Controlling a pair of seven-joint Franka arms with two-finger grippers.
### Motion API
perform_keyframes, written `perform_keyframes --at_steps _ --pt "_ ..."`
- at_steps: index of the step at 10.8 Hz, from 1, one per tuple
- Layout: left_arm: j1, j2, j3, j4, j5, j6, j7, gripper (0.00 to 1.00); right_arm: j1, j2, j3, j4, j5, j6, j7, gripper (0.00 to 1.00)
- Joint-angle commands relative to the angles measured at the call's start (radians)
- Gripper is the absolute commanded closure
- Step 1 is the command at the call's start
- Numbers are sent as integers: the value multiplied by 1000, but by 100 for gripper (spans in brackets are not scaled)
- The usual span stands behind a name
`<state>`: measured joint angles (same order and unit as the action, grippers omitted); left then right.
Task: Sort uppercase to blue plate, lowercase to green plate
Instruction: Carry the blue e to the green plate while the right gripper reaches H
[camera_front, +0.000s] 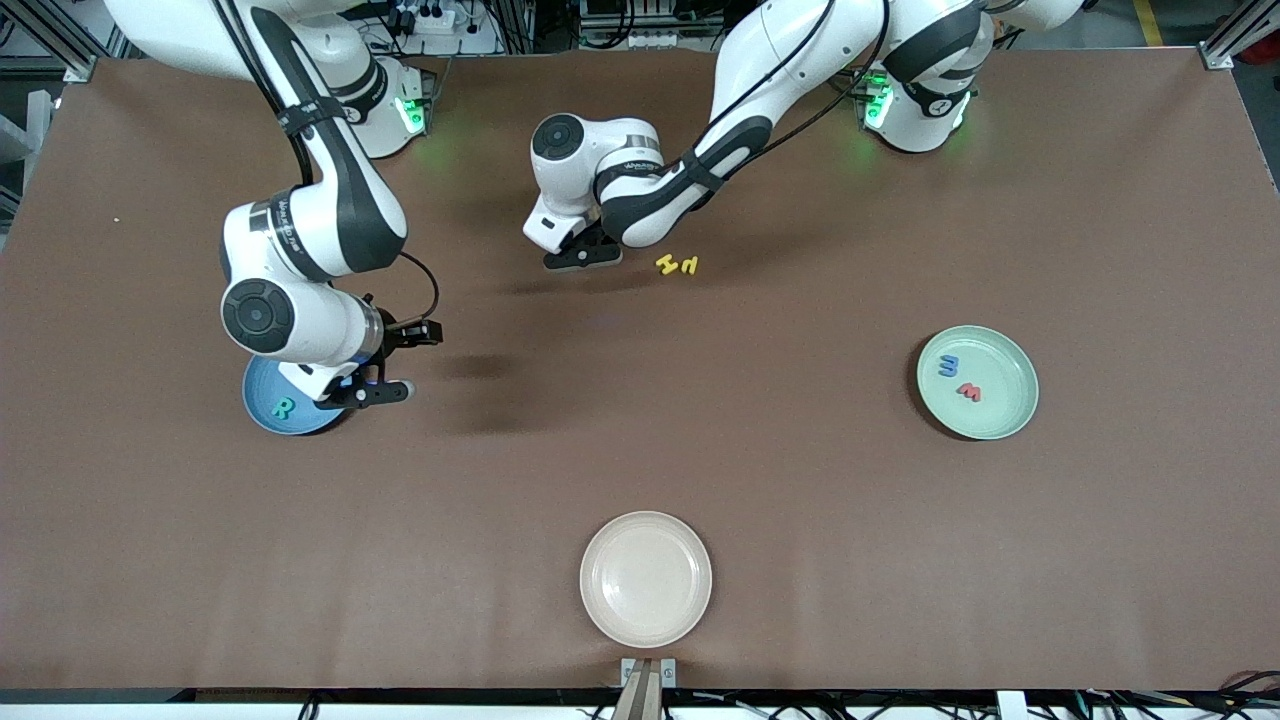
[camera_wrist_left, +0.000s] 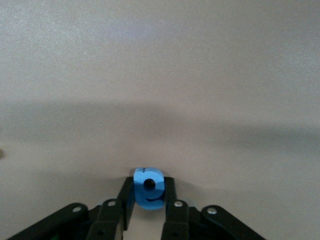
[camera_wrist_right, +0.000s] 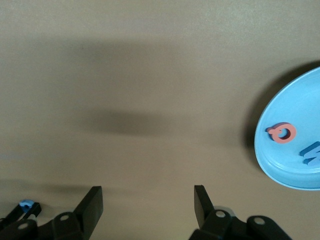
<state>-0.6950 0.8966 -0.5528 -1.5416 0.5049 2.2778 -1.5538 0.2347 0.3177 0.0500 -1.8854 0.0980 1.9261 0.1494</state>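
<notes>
My left gripper (camera_front: 582, 258) is low at the table's middle, shut on a round blue lowercase letter (camera_wrist_left: 149, 186) pinched between its fingers. Two yellow letters, a capital H (camera_front: 666, 264) and a smaller one (camera_front: 690, 266), lie beside it toward the left arm's end. The blue plate (camera_front: 262, 385) holds a teal R (camera_front: 283, 407), a red Q (camera_wrist_right: 281, 133) and a blue M (camera_wrist_right: 312, 154). My right gripper (camera_wrist_right: 146, 202) hangs open and empty at that plate's edge (camera_front: 372, 391). The green plate (camera_front: 1010, 395) carries a blue m (camera_front: 948, 366) and a red m (camera_front: 968, 392).
A cream plate (camera_front: 646, 578) with nothing in it sits near the table's front edge, at the middle. Bare brown tabletop lies between the three plates.
</notes>
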Motion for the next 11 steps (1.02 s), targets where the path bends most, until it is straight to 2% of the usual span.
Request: perform_keyframes --at_steps 1,4,7,9,11 --pt "-18 8 17 12 7 6 -26 100 0 -14 14 18 2 -35 45 18" --pt "9 -19 17 14 9 3 -31 100 2 -14 14 19 2 -36 50 18" --pt "84 -114 14 17 7 -6 -25 100 2 -12 16 19 5 -36 65 18" --pt "155 -181 14 17 9 -11 3 100 3 -20 45 19 5 -44 105 18" --pt "221 -254 14 18 7 -78 114 100 12 -25 80 17 5 -44 194 18"
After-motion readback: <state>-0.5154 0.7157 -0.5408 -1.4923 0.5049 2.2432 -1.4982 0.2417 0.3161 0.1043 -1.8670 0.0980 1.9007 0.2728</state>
